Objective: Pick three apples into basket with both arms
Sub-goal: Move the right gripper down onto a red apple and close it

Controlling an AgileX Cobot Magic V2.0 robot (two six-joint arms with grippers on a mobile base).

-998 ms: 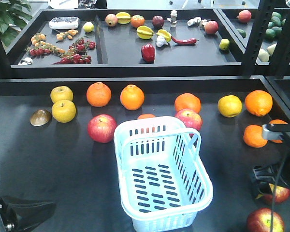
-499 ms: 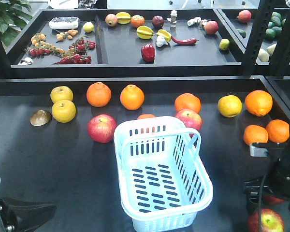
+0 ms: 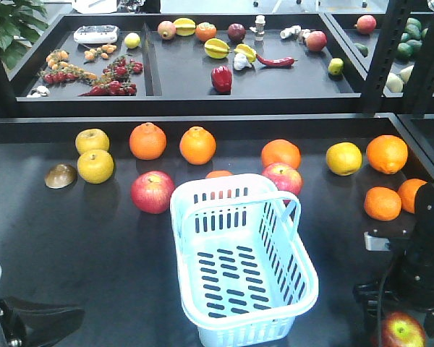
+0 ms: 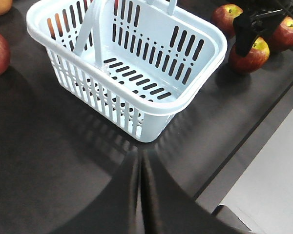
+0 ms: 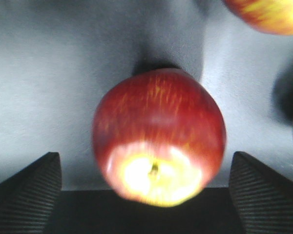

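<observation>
First pick: my right gripper (image 5: 146, 187) straddles a dark red, yellow-patched apple (image 5: 158, 131), jaws wide, holding nothing. Next I should squeeze, then lift toward the pale-blue slotted plastic basket (image 3: 202, 206). My left gripper (image 4: 140, 180) is closed and empty.

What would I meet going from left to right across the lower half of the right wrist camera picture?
Ribbed black finger pad → dark red apple with a yellow patch around its stem → second ribbed black finger pad.

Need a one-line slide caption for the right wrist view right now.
Open right claw straddles a dark red apple with a yellow patch resting on the dark tabletop, not yet gripped.
</observation>
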